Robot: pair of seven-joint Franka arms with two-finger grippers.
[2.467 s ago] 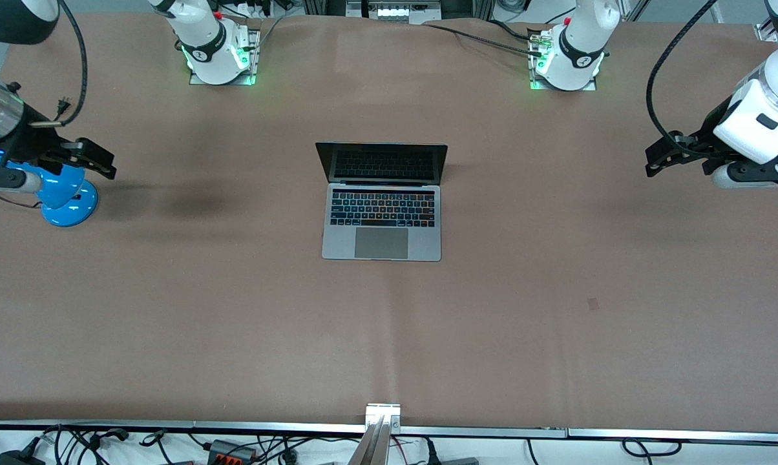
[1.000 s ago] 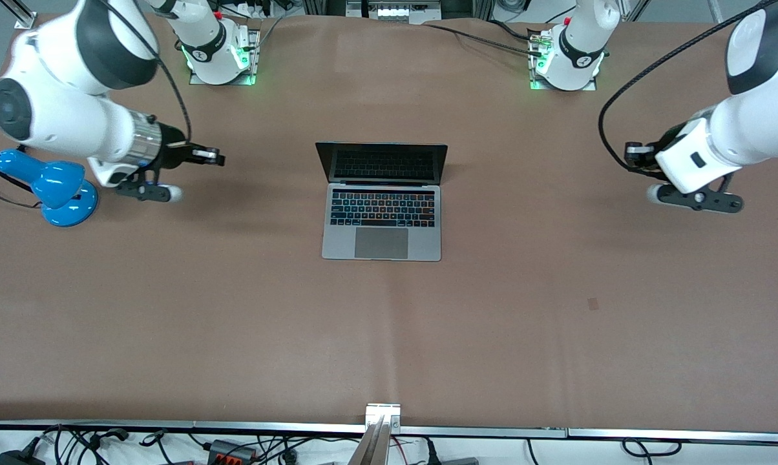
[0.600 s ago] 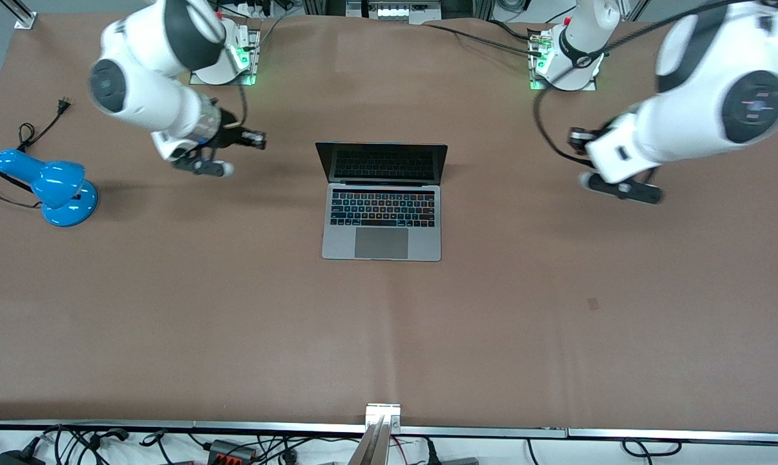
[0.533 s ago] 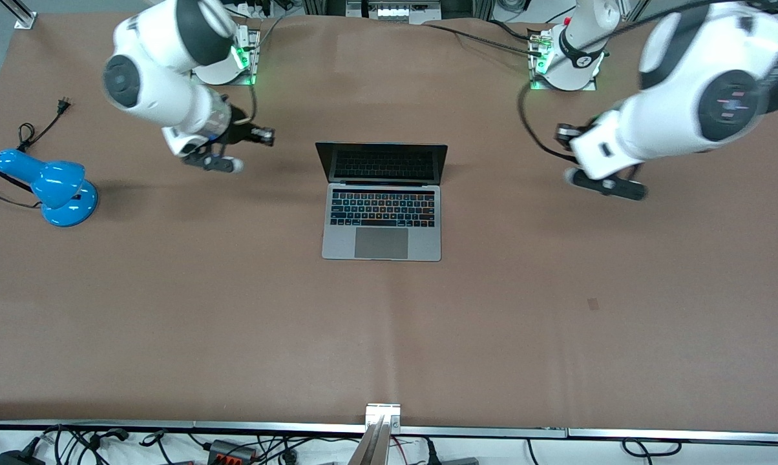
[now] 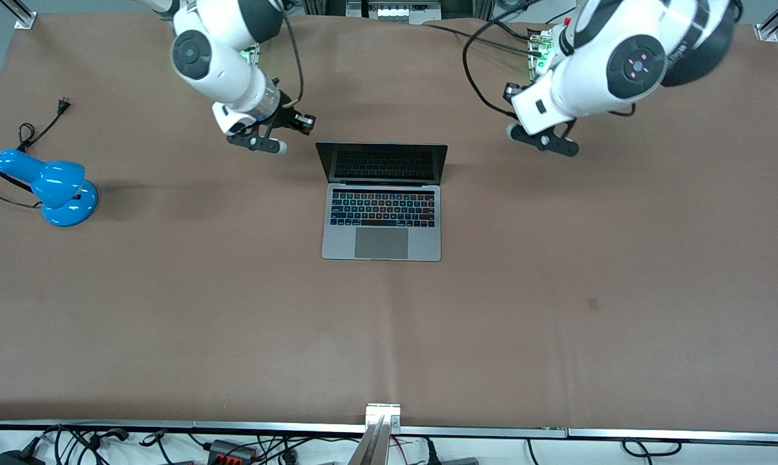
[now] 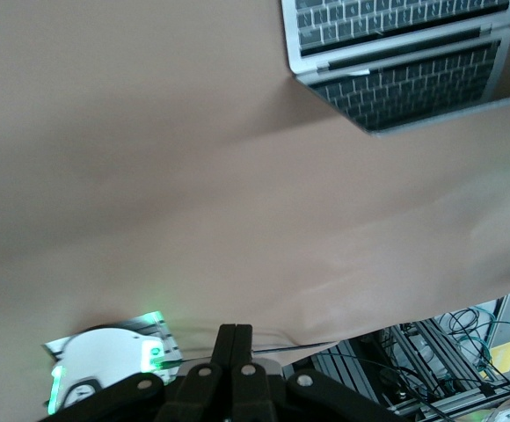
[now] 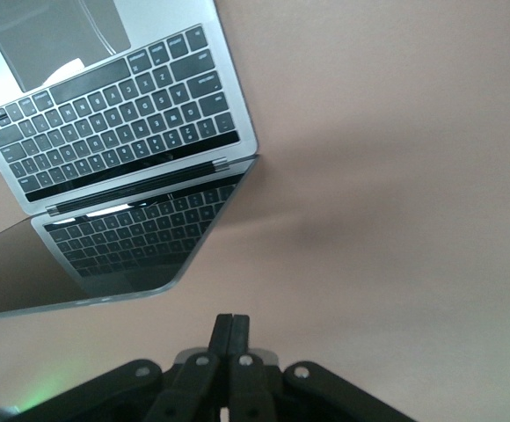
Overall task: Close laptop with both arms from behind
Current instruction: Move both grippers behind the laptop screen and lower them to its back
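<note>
The space-grey laptop [image 5: 382,213] stands open in the middle of the table, its dark screen upright and facing the front camera. It also shows in the left wrist view [image 6: 404,53] and the right wrist view [image 7: 114,132]. My right gripper [image 5: 308,123] is shut and empty, over the table just off the lid's corner toward the right arm's end; its fingers are pressed together in the right wrist view [image 7: 231,327]. My left gripper [image 5: 509,92] is shut and empty, over the table toward the left arm's end, well apart from the lid; it also shows in the left wrist view [image 6: 235,338].
A blue desk lamp [image 5: 50,187] with a black cord stands at the right arm's end of the table. The left arm's base [image 5: 567,64] with green lights stands at the table's edge, also seen in the left wrist view [image 6: 105,369].
Both arms have swung in from the table's ends toward the laptop's lid and the bases. The laptop has not moved and its lid stands as before.
</note>
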